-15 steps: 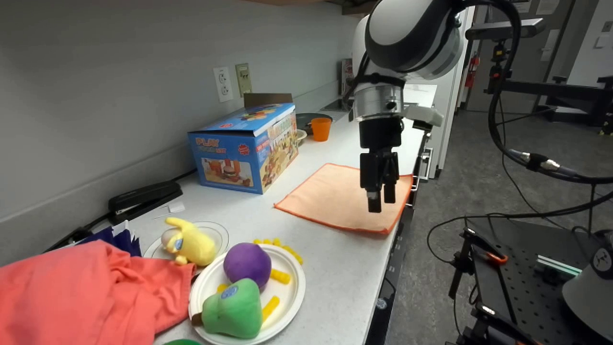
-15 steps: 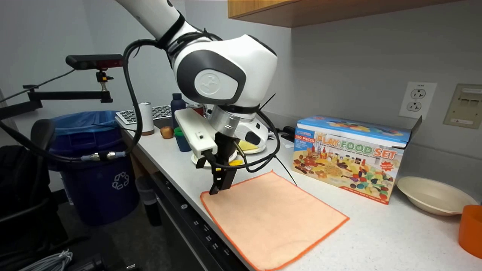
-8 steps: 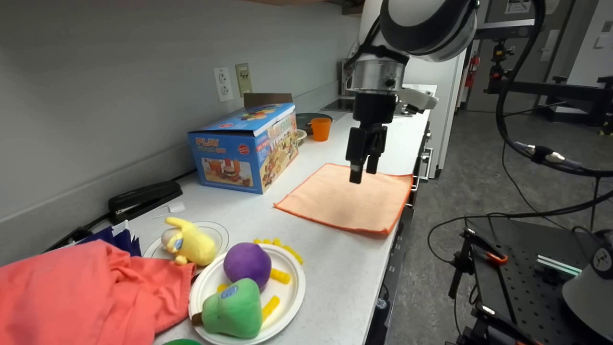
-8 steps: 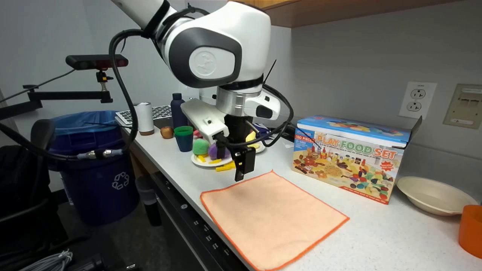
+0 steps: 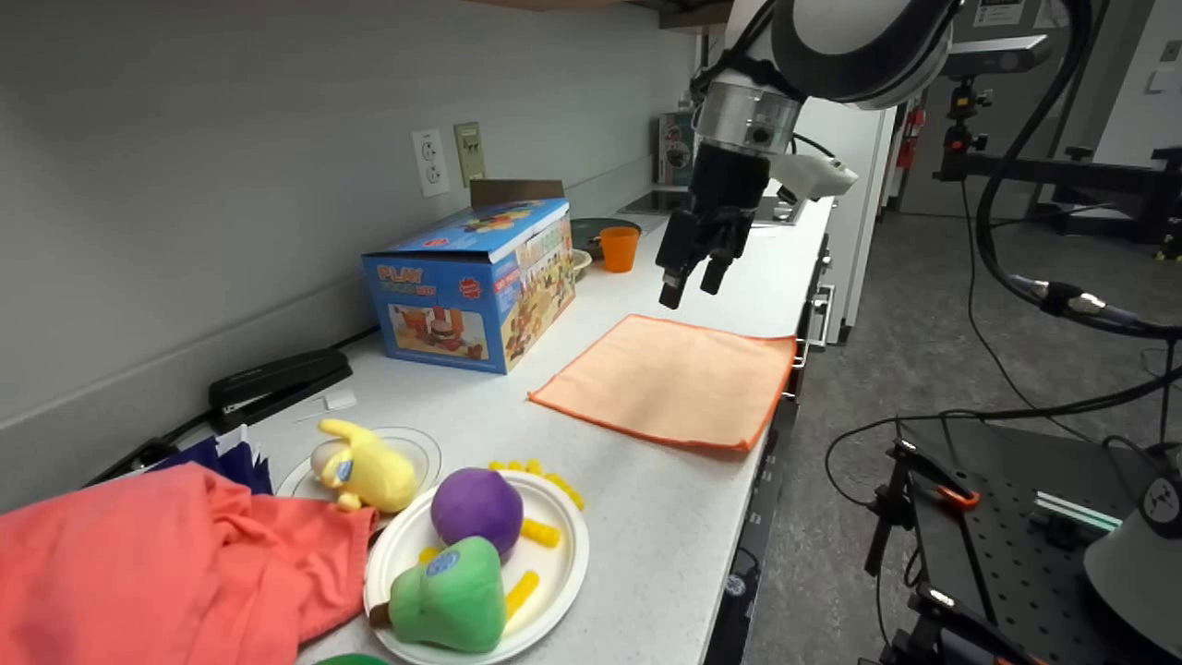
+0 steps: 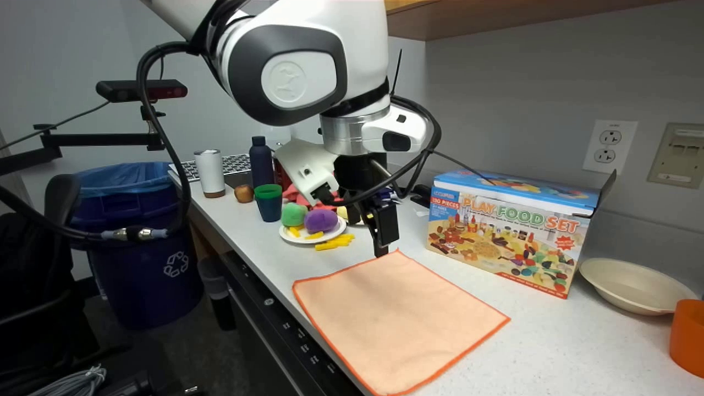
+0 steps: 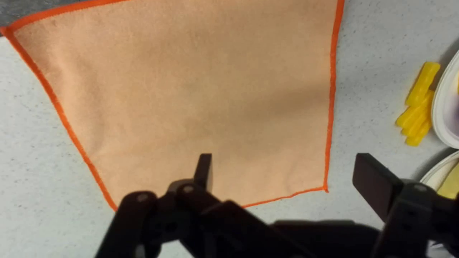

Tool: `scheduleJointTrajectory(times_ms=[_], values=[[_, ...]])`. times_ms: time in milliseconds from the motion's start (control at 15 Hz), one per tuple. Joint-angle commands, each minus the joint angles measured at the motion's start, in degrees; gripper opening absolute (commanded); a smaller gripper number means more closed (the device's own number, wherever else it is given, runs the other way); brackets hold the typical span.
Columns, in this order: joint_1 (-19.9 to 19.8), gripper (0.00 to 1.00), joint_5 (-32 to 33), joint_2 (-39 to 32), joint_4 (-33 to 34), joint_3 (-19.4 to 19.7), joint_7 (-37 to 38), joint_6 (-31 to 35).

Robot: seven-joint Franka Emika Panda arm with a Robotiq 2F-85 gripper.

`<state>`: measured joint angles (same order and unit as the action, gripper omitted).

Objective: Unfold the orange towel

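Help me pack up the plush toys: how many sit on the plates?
3 visible. In an exterior view, the purple toy and green toy share a white plate; the yellow toy lies on another plate. More may be hidden behind these.

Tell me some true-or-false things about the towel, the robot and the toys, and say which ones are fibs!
The orange towel lies spread out on the counter. True.
The jaws are shut tight on the towel. False: they stand open, holding nothing.
A green toy and a purple toy share a white plate. True.
Every yellow stick is on that plate. False: some yellow sticks lie on the counter beside it.
The play food box stands on the counter, apart from the towel. True.
The towel has a blue edge. False: its edge is a darker orange than its middle.
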<state>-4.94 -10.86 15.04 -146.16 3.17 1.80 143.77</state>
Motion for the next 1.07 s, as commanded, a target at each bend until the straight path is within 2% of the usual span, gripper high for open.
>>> scheduleJointTrajectory(times_ms=[0, 67, 1000], values=[[-1.8, 1.00, 3.1, 3.2, -3.5, 0.4, 4.2, 3.9], [-0.2, 1.00, 1.4, 0.7, -1.0, 0.8, 2.1, 1.8], [-0.9, 1.00, 1.9, 1.4, -2.2, 1.0, 3.2, 3.0]])
